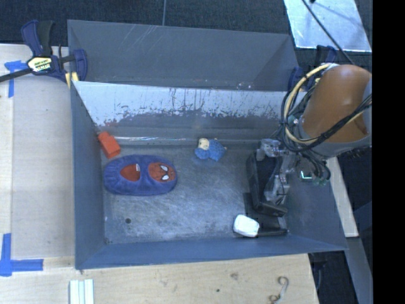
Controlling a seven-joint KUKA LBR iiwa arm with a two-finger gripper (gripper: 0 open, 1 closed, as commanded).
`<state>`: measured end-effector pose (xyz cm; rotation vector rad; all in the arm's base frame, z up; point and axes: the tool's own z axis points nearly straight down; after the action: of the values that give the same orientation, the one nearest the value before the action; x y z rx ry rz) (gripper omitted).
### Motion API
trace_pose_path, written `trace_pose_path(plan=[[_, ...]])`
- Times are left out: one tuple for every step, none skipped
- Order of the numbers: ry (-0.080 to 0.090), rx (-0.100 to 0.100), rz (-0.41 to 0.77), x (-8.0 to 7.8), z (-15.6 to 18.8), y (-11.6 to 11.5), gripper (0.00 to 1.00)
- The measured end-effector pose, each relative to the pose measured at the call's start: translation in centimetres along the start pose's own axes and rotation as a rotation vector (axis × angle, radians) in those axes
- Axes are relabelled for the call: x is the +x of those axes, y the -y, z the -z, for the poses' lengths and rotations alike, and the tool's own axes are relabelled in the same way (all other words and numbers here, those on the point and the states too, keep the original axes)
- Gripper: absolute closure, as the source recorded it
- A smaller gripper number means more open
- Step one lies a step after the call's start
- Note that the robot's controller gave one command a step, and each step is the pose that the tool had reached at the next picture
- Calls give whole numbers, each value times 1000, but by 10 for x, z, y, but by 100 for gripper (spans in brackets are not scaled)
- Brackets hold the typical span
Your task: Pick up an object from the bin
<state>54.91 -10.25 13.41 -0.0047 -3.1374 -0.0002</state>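
Note:
My gripper (277, 185) is low in the bin's right part, right over a black, angular object (256, 181) that runs along the right wall towards the front. A white rounded piece (245, 225) lies at the black object's front end, near the front right corner. Whether the gripper touches the black object I cannot tell. A small blue toy with a cream head (209, 149) lies to the gripper's left, near the back wall.
Towards the left lies a blue slipper with two red spider faces (140, 175). Beside it, at the back left, is an orange block (109, 145). The arm's orange cover and cables hang above the bin's right wall.

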Motion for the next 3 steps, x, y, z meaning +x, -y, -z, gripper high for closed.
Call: trace_pose_path(plan=[[36, 3, 347, -11, -50, 34, 0], [48, 11, 923, -6, -52, 31, 0], [46, 13, 924, -5, -53, 32, 100]])
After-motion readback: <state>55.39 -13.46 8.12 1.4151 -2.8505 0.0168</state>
